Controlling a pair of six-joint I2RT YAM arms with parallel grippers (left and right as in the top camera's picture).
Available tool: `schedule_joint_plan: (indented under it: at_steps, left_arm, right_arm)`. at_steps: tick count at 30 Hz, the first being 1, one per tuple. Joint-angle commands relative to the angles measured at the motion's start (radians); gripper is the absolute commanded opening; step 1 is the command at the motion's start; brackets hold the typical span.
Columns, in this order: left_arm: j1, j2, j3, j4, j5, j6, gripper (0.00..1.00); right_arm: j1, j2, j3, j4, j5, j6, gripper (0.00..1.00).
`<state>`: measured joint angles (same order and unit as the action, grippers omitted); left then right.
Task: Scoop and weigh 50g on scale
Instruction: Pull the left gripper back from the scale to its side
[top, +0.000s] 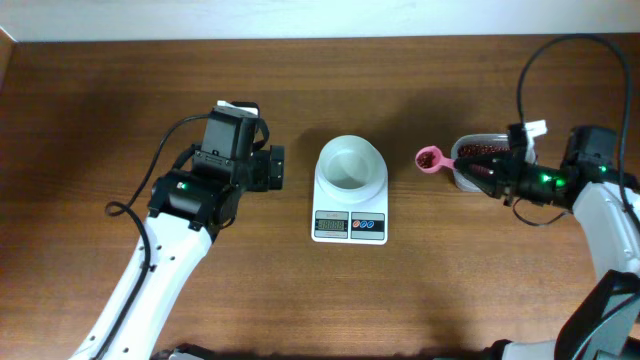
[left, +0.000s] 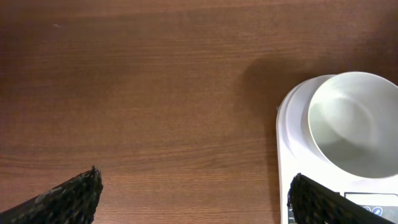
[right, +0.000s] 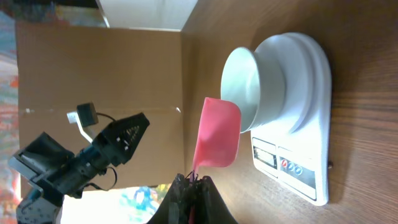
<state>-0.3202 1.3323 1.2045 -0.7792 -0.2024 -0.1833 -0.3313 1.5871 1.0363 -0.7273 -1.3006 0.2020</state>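
The white scale stands mid-table with its round white bowl empty on top. Just left of it, my left gripper is open with nothing in it; in the left wrist view its fingertips straddle bare wood beside the scale and bowl. My right gripper is shut on the handle of a pink spoon, which hangs between tub and scale with beans in it. From the right wrist, the gripper holds the spoon just short of the bowl.
A clear plastic tub with dark red-brown beans sits right of the scale, under my right gripper. A cardboard wall stands beyond the table's left side. Bare wood lies left of the scale and along the front.
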Motion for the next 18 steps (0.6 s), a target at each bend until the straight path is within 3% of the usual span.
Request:
schedule_joint_plan:
  at_steps: [1, 12, 13, 18]
  left_arm:
    - [0.007, -0.011, 0.016, -0.001, -0.004, -0.002, 0.99]
    - [0.007, -0.011, 0.017, -0.024, 0.023, -0.001, 0.99]
    - [0.007, -0.011, 0.018, -0.029, 0.035, 0.037, 0.99]
    - [0.007, -0.014, 0.116, -0.166, 0.326, 0.451, 0.99]
  right_arm:
    - [0.039, 0.007, -0.006, 0.001, -0.024, -0.019, 0.04]
    - [0.104, 0.007, -0.006, 0.001, -0.042, -0.019, 0.04]
    - [0.105, 0.007, -0.006, 0.001, -0.06, -0.019, 0.04]
    - [0.105, 0.007, -0.006, 0.001, -0.087, -0.031, 0.04]
